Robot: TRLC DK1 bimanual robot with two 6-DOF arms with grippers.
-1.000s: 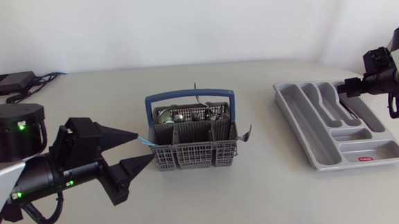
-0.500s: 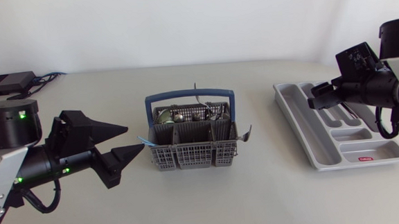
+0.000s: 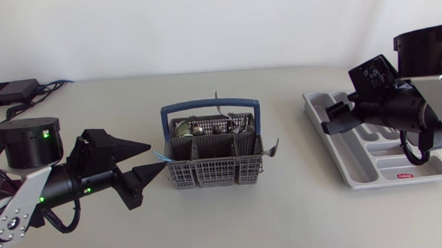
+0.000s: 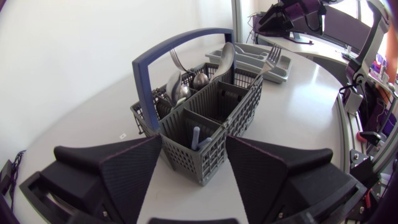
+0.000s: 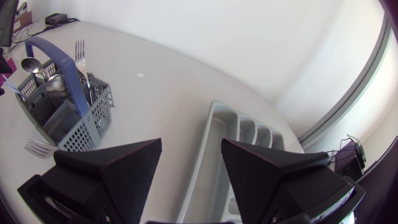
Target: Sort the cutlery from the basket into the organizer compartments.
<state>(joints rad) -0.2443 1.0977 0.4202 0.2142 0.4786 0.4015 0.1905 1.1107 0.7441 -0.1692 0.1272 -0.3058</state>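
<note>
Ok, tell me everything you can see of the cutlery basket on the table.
The basket is grey plastic mesh with a blue arched handle, divided into compartments. It stands upright on the table, well apart from the tray. Spoons and forks stand in its rear compartments; one fork pokes out at the end toward the tray. The left arm has its open jaws pointing at the other end, close by; contact cannot be told.

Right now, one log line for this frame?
left gripper open beside basket | right gripper open over organizer | cutlery in basket
</note>
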